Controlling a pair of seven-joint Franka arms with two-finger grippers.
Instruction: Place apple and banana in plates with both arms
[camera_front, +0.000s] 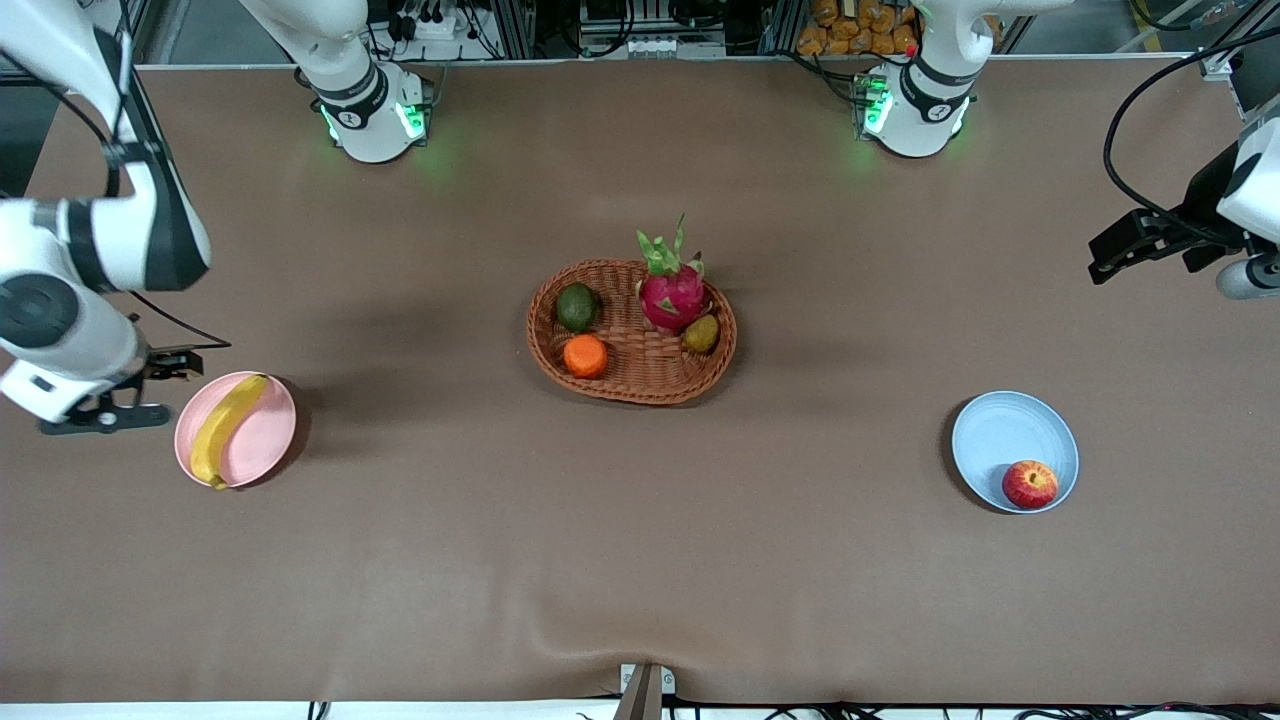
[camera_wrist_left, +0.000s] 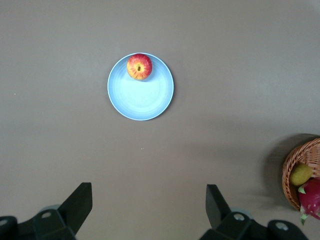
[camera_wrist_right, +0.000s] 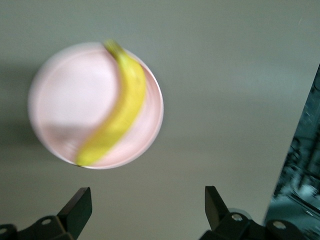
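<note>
The yellow banana (camera_front: 225, 428) lies across the pale pink plate (camera_front: 268, 442) toward the right arm's end of the table. In the right wrist view the banana (camera_wrist_right: 120, 107) rests on that plate (camera_wrist_right: 65, 95), apart from my right gripper (camera_wrist_right: 148, 205), which is open and empty. In the front view the right gripper (camera_front: 140, 390) hangs over the table just beside the pink plate. The red apple (camera_front: 1029, 484) sits at the rim of the light blue plate (camera_front: 1000, 435). My left gripper (camera_wrist_left: 148, 205) is open and empty, well clear of the apple (camera_wrist_left: 139, 66) and blue plate (camera_wrist_left: 142, 97). It hovers (camera_front: 1130, 245) over the left arm's end of the table.
A brown wicker basket (camera_front: 640, 378) stands mid-table. It holds a magenta dragon fruit (camera_front: 672, 295), an orange fruit (camera_front: 585, 356), a dark green fruit (camera_front: 577, 306) and a yellowish fruit (camera_front: 701, 333). Brown cloth covers the table.
</note>
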